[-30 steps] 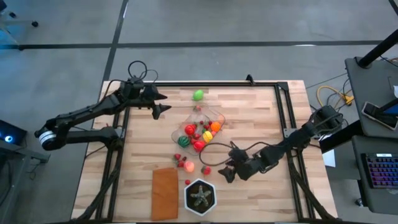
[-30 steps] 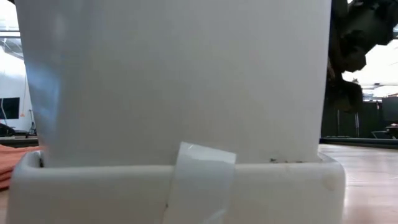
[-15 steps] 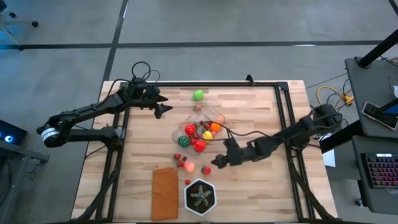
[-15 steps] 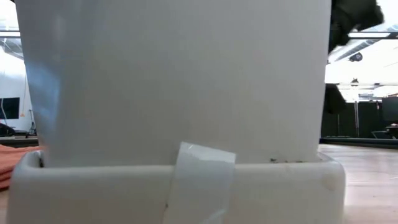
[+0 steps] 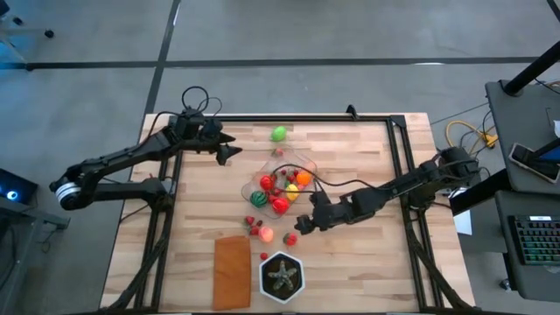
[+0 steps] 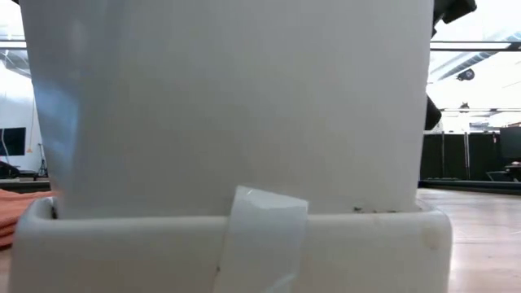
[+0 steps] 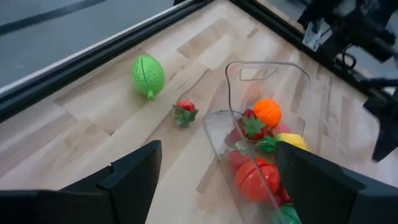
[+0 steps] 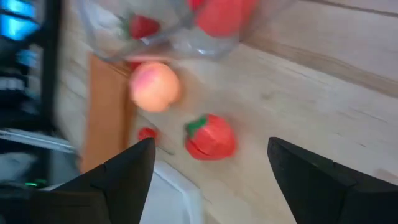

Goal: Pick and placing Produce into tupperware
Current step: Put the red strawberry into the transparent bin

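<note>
Near tupperware (image 5: 282,179), right gripper (image 5: 304,225) fingers apart above red tomato (image 8: 211,138); left gripper (image 5: 229,147) apart; no legible writing.

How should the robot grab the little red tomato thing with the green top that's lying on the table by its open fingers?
Probably around the round red body of the red toy, not its small green top. It lies loose on the bare table, clear of the peach-coloured ball and the tupperware, so coming straight down from above looks easiest. The right gripper hovers beside it with its fingers spread wide enough to straddle it.
</note>
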